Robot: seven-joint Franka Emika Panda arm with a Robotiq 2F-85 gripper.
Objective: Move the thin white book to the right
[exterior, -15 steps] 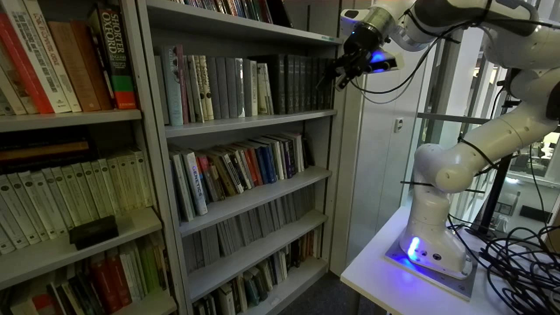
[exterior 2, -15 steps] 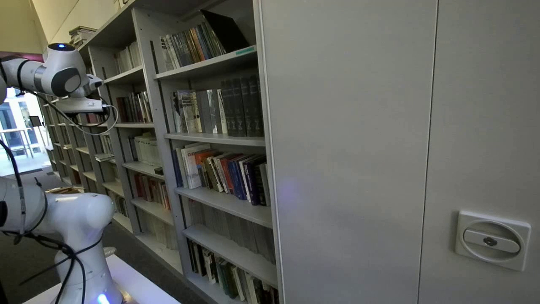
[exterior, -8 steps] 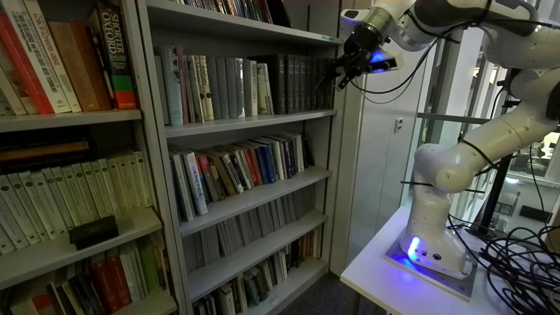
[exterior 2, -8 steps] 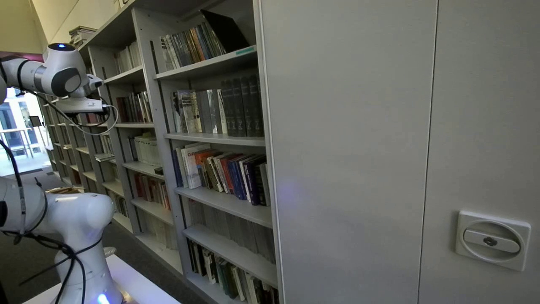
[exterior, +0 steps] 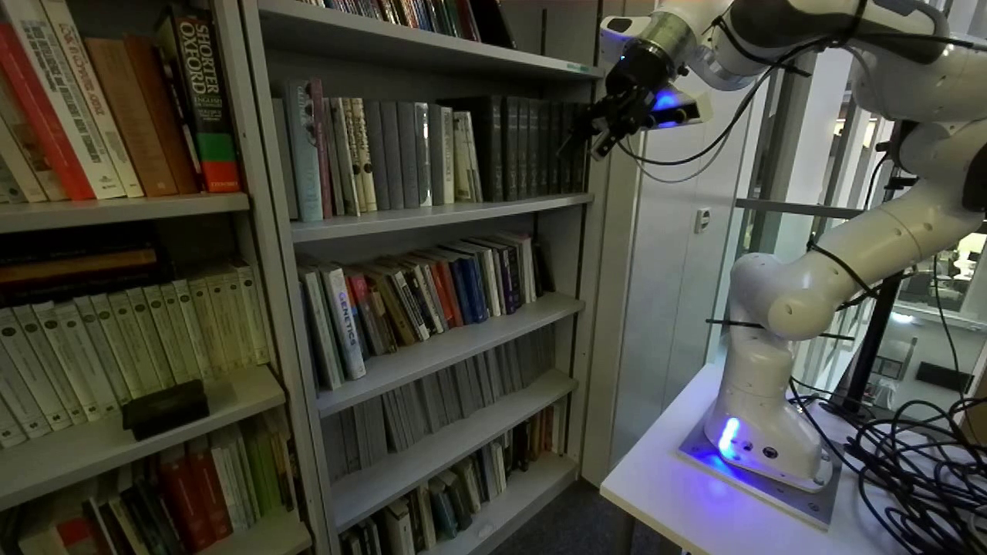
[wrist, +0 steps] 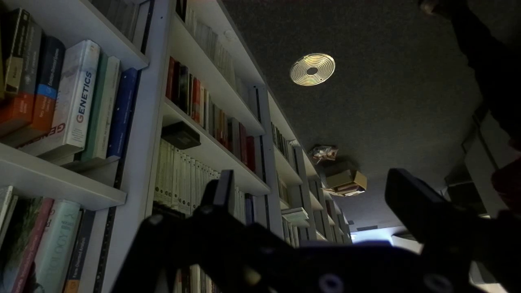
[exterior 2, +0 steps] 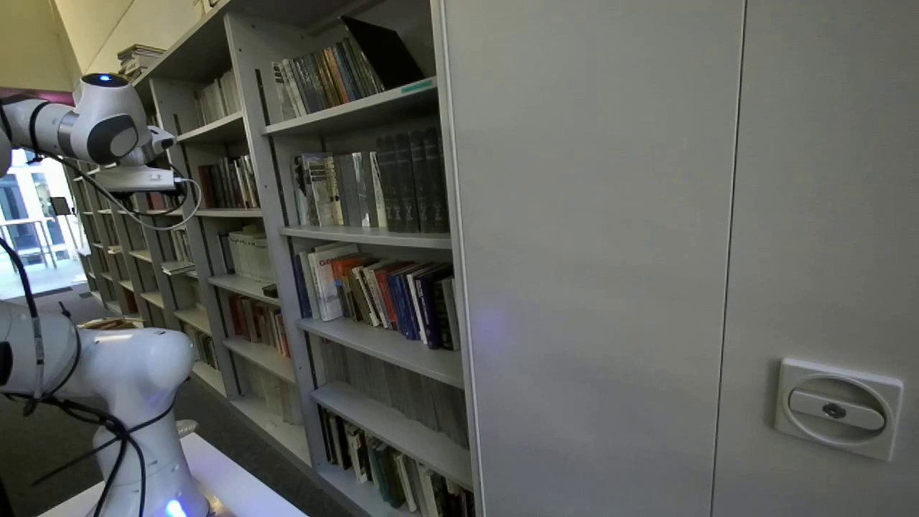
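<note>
Several white or pale books show, and I cannot tell which one is the thin white book. On the middle shelf in an exterior view, a white book marked GENETICS (exterior: 345,324) leans beside other pale spines; a narrow white book (exterior: 489,268) stands further right in that row. Pale slim books (exterior: 467,154) also stand one shelf higher, left of the dark volumes. My gripper (exterior: 584,152) hangs before the right end of that upper row, apart from any book that I can make out. In the wrist view the gripper (wrist: 311,181) has its fingers wide apart, with nothing between them.
The bookcase's right upright (exterior: 609,254) and a grey panel (exterior 2: 596,251) border the shelves. Shelf boards (exterior: 455,216) run above and below the rows. A white table (exterior: 655,470) carries the arm's base, with tangled cables (exterior: 917,455) beside it.
</note>
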